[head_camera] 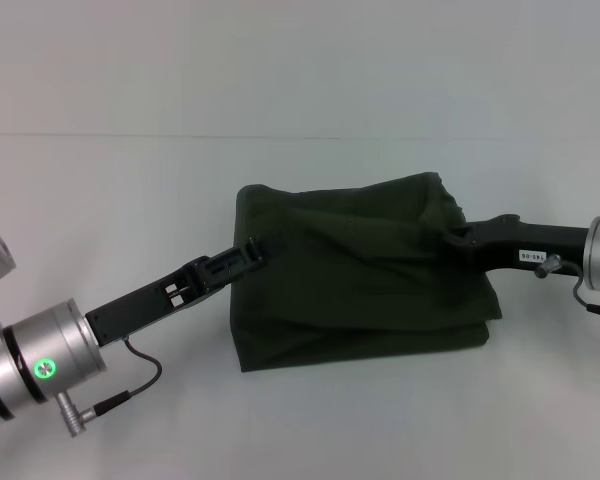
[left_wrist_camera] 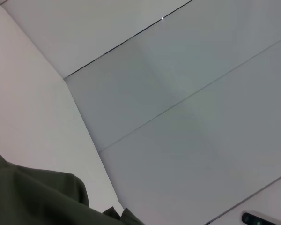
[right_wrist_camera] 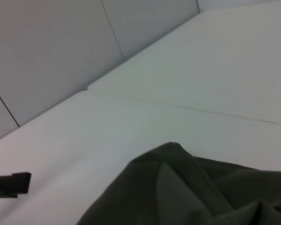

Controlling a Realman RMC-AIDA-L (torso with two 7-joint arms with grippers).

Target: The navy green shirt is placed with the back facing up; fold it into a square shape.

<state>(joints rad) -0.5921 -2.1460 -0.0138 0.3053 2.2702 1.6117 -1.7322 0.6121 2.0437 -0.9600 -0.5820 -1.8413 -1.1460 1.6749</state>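
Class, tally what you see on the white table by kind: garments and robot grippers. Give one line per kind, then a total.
Garments: 1, the navy green shirt, bundled up
Robot grippers: 2, the left gripper and the right gripper, one at each side of the shirt
Total: 3

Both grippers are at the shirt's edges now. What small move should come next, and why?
Probably open the right gripper and let the shirt's raised corner down. The shirt is already a compact stack, but its top layer is raised and rumpled between the left gripper at its left edge and the right gripper at its far right corner, so this fold looks unfinished.
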